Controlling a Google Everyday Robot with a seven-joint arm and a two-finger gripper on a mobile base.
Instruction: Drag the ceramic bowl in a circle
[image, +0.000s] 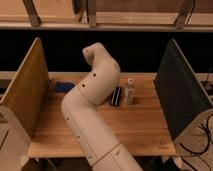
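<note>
Behind the thick bent elbow of the arm (97, 87), somewhere over the back of the wooden counter (145, 125), the hand is sitting out of sight, shut, though it cannot be told whether it is gripping anything thin. The ceramic bowl is not showing either; nothing round and orange-red is appearing on the bare wood, so it is most likely lying in the strip that the arm is covering, toward the rear centre-left. For that reason, which way the bowl lies from the hand cannot be read, and a round bowl is offering no long axis to line up on. Just right of the elbow a dark slim object (116, 96) is standing beside a small pale container (130, 91), the two nearly touching; a blue object (62, 86) is peeking out on the left, near the tan side panel (27, 85). A dark panel (182, 90) is walling off the right side. As a judgement, a circular drag is going to need open wood all round the bowl, and the widest free room is lying toward the front and the right front of the counter, while the pair of small objects and the blue one are crowding the back, where a wide sweep is risking a knock
</note>
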